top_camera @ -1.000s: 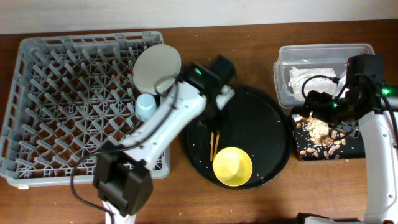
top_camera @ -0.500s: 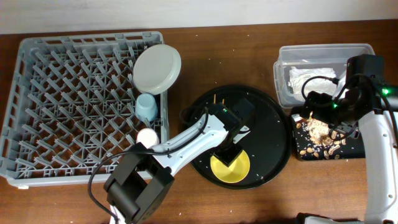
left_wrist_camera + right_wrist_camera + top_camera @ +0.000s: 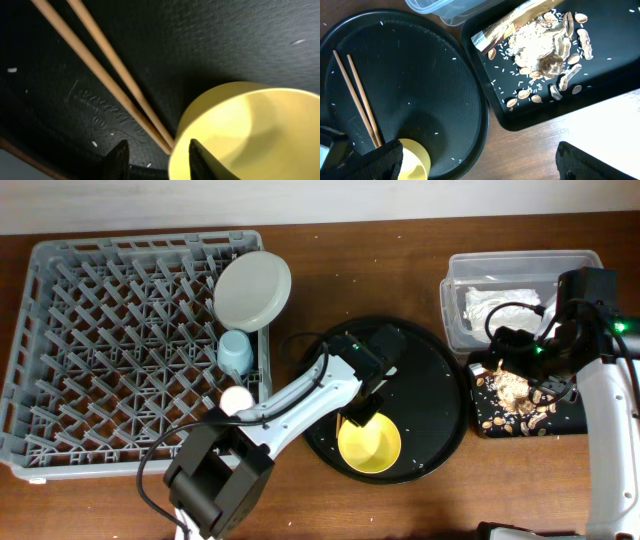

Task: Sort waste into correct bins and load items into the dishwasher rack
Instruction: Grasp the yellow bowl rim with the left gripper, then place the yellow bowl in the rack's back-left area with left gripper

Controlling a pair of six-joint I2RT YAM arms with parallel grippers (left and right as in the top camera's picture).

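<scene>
My left gripper (image 3: 362, 412) (image 3: 157, 150) is low over the round black tray (image 3: 430, 390), open, straddling the near rim of the yellow bowl (image 3: 370, 442) (image 3: 250, 130). One finger is inside the bowl, and the other is outside with a gap to the rim. The wooden chopsticks (image 3: 110, 85) (image 3: 357, 95) lie on the tray beside the bowl. My right gripper (image 3: 512, 348) (image 3: 485, 165) hangs wide open and empty by the shallow black tray (image 3: 530, 420). This tray holds food scraps (image 3: 545, 45) and a gold wrapper (image 3: 505, 30). A white napkin (image 3: 495, 305) lies in the clear tub (image 3: 520, 265).
The grey dishwasher rack (image 3: 120, 350) fills the left side. A pale plate (image 3: 252, 290) and a light-blue cup (image 3: 235, 350) stand at its right edge. A small pale round thing (image 3: 236, 398) shows beside my left arm. Rice grains dot the round tray.
My left arm moved down to the yellow bowl, and its jaws narrowed around the rim. The right arm has not moved.
</scene>
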